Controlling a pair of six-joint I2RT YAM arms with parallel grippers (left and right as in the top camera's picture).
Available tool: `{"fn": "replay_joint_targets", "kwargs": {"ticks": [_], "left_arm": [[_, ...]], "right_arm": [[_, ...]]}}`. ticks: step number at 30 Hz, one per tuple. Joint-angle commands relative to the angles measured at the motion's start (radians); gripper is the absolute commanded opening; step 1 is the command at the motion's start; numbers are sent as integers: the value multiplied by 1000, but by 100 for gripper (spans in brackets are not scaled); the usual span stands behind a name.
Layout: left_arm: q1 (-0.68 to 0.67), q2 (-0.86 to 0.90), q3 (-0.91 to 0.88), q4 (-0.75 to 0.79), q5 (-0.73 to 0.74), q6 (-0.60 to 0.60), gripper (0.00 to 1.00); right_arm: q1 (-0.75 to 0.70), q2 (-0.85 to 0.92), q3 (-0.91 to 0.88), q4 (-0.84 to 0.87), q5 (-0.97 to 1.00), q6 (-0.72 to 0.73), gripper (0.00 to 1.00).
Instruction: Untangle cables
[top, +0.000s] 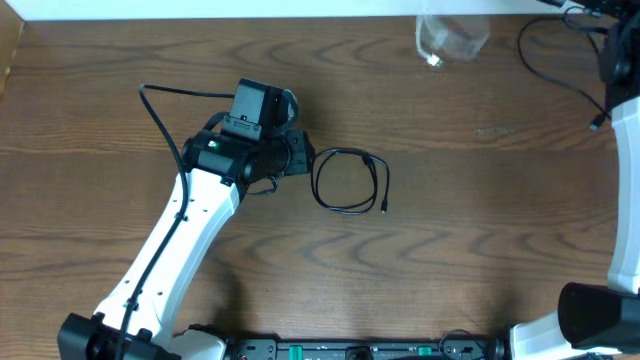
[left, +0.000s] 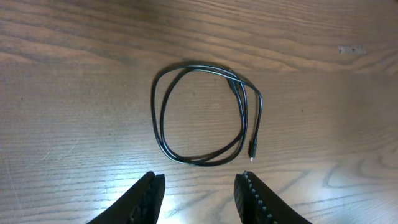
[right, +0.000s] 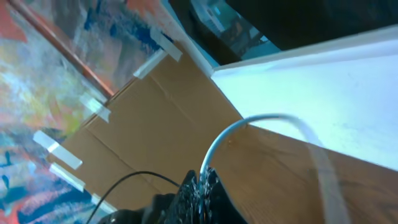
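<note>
Little of the right hand shows. In the right wrist view only its dark fingertips appear at the bottom edge, pressed together, and a white cable emerges from between them, so it seems to be pinching that cord. The cord arcs upward, then falls away to the right as a pale, blurred streak that runs out of the frame, so its far end and plug cannot be made out in that view. Behind it lie taped cardboard, a white panel and a blurred, colourful surface. From overhead this hand cannot be picked out, because the right arm is cut off by the frame's right edge.

The black cable is plain to see. It lies flat on the wooden tabletop in a loose double loop, with one small plug end hanging off the loop's right side. It is on its own, with no white strand running through it. The left hand sits just short of the loop without touching it, its two fingers spread apart with bare wood between them. From overhead, the left arm reaches in from the lower left and its wrist housing hides most of the hand, with the black cable just beside it.

Near the tabletop's far edge is the white cable's dangling, blurred end.
</note>
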Motion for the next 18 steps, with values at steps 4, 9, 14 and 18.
{"fn": "replay_joint_targets", "kwargs": {"ticks": [4,9,14,18], "left_arm": [[4,-1,-3,1,8,17,42],[4,-1,-3,1,8,17,42],[4,-1,-3,-12,8,17,42],[4,-1,-3,-14,8,17,42]], "right_arm": [[-38,-3,13,-484,578,-326,1],[-51,-3,13,-717,928,-493,1],[-192,-3,13,-742,1000,-499,1],[-330,-3,13,-715,1028,-499,1]]}}
